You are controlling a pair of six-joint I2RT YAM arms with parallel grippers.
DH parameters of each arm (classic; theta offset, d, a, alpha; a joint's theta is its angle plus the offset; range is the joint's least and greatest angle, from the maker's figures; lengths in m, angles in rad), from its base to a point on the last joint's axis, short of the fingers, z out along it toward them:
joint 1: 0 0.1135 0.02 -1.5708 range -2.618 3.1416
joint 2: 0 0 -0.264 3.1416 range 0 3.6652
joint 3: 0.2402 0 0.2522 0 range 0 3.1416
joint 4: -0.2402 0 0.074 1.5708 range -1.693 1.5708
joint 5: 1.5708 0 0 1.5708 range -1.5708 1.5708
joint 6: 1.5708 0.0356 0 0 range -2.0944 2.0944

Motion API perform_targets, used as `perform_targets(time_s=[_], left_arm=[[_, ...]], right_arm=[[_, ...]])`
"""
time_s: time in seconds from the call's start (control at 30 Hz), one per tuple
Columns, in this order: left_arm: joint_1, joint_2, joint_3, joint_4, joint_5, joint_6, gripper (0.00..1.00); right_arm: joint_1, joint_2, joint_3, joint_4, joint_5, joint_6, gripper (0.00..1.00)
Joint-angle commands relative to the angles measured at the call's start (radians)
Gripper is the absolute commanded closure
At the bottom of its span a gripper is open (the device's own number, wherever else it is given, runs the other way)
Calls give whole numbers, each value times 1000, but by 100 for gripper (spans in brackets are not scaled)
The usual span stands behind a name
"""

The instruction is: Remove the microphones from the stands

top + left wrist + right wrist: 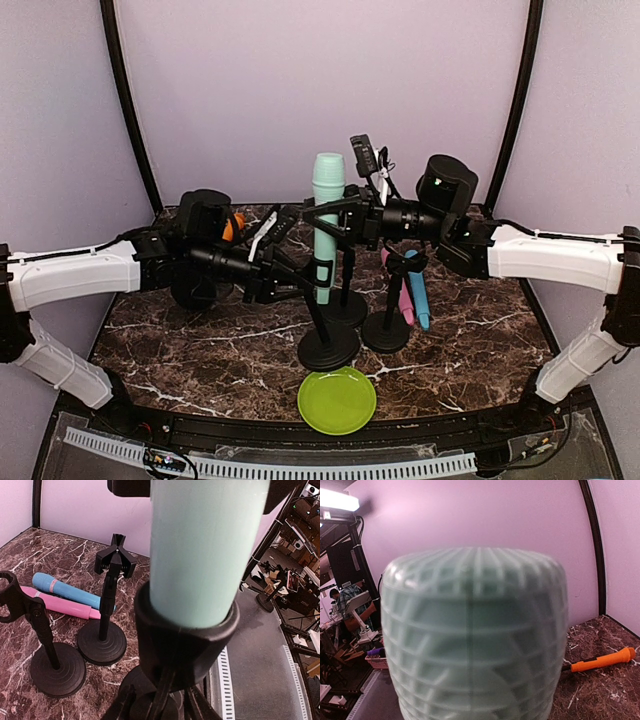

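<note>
**A:** What sat nearest the arms?

**B:** A round lime-green plate (337, 400) lay at the near edge of the dark marbled desk (200, 340). Just behind it stood the round base of the black stand (328, 348).

**A:** And the left arm?

**B:** The left end effector (290, 272) was at the stand's slanted stem, just under the black clip (185, 635). Its fingers sat either side of the stem. I could not tell whether they were pinching it or only flanking it.

**A:** Where was the thing to be removed?

**B:** The mint-green microphone (325, 240) stood upright with its lower body seated in that clip. It was not yet out.

**A:** The right arm?

**B:** The right end effector (335, 215) was clamped on the microphone's upper body, below the mesh head. The head filled the right wrist view.

**A:** So which step was that?

**B:** I judged it the brace-and-grip step. One arm was placed to steady the stand and the other held the microphone, with the pull not begun. The next move called for a straight lift along the microphone's own axis while the stem was held down. A sideways tug would likely have tipped the stand or dragged its base.

**A:** Anything beyond?

**B:** An empty black stand (346, 305) and a second empty stand (386, 330) stood behind. A pink microphone (404, 298) and a blue microphone (419, 300) lay side by side near them. An orange microphone (600, 661) lay farther back, near the wall.
</note>
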Motion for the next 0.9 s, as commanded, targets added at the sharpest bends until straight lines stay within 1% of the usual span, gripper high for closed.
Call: perform_targets(time_s=[0.0, 0.07, 0.13, 0.17, 0.2, 0.23, 0.27, 0.3, 0.33, 0.37, 0.4, 0.47, 0.53, 0.6, 0.63, 0.7, 0.8, 0.87], left_arm=[[3, 9, 28, 42, 41, -18, 63], [4, 15, 30, 58, 57, -26, 62], [4, 18, 27, 66, 63, -28, 66], [3, 18, 28, 68, 64, -28, 72], [3, 16, 27, 68, 64, -27, 76], [4, 13, 26, 67, 65, -22, 82], [3, 12, 26, 60, 67, -19, 85], [3, 8, 27, 53, 68, -8, 91], [4, 5, 26, 40, 66, -2, 93], [3, 0, 29, 31, 63, 11, 98], [4, -2, 31, 12, 53, 18, 99], [3, -13, 36, -11, 33, 36, 100], [3, -25, 35, -19, 12, 62, 100], [4, -31, 33, -18, -6, 78, 100], [3, -28, 39, -19, -11, 84, 100], [3, -22, 48, -15, -30, 87, 100], [3, -18, 53, 2, -73, 79, 100], [3, -20, 48, 17, -112, 79, 100]], right_arm=[[-7, -36, 26, 91, 7, 20, 100], [-7, -35, 26, 82, 11, 17, 100], [-8, -38, 23, 72, 17, 14, 100], [-9, -40, 21, 70, 25, 13, 100], [-10, -44, 17, 68, 34, 11, 100], [-11, -48, 11, 66, 48, 10, 100], [-12, -53, 4, 64, 66, 8, 100], [-14, -59, -5, 62, 84, 6, 100], [-16, -66, -14, 59, 102, 2, 100], [-20, -74, -24, 55, 119, 0, 100], [-23, -83, -32, 49, 137, 1, 98], [-29, -103, -53, 37, 176, -4, 91], [-30, -124, -71, 24, 215, -13, 80], [-31, -142, -85, 13, 252, -21, 65], [-32, -148, -93, 8, 270, -25, 55], [-30, -155, -96, -3, 286, -28, 42], [-26, -157, -90, -31, 307, -36, 29], [-21, -157, -85, -53, 351, -44, 22]])
